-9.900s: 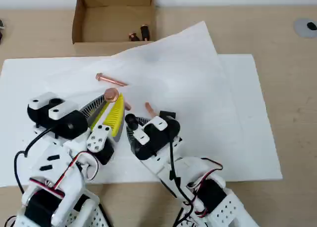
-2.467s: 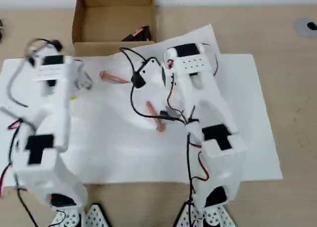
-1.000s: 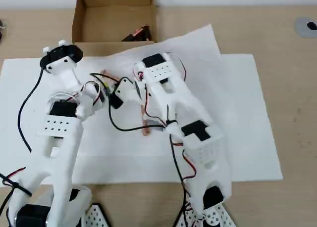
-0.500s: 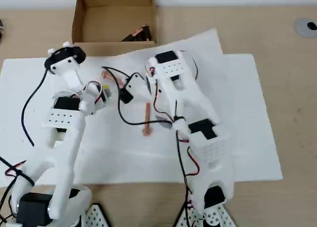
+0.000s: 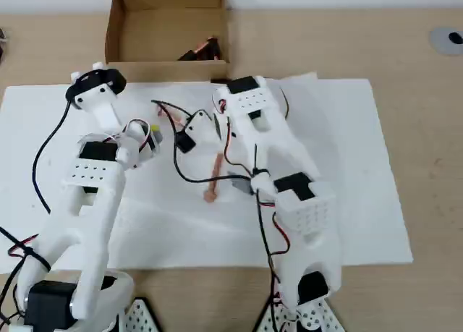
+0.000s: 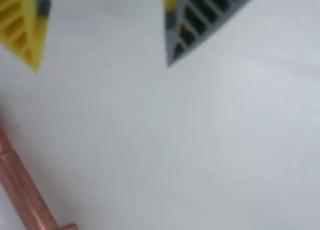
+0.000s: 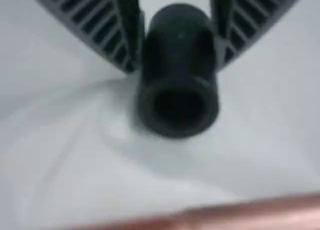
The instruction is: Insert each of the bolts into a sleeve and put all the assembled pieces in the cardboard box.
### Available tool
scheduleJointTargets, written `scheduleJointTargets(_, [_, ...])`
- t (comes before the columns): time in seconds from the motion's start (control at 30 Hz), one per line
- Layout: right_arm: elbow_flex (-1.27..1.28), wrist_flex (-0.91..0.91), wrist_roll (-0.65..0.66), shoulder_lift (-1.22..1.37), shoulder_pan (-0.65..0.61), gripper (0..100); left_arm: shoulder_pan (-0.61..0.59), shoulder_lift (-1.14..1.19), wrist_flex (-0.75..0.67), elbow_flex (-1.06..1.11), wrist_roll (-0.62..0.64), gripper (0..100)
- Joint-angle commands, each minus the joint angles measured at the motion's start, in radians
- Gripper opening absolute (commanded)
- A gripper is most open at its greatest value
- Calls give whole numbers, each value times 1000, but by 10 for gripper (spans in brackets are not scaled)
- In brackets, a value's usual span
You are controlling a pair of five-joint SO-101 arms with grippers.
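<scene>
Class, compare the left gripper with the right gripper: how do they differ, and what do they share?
The left gripper is open with nothing between its fingers; the right gripper is shut on a black sleeve. The left gripper has one yellow fingertip and one grey; the right gripper's are both dark grey. Both are over the white paper, each with a copper bolt close by.

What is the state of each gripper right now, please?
Left gripper: open, holding nothing.
Right gripper: closed on a black sleeve.
</scene>
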Motion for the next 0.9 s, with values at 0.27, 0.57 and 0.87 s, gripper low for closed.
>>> scheduleJointTargets(0.27, [-84, 17, -86, -120, -8, 232, 5, 1, -54, -9, -12, 179])
scheduleJointTargets(0.57, [140, 11, -114, -272, -90, 232, 5, 1, -54, -8, -21, 179])
scheduleJointTargets(0.87, [166, -37, -106, -263, -90, 234, 5, 1, -52, -6, -21, 179])
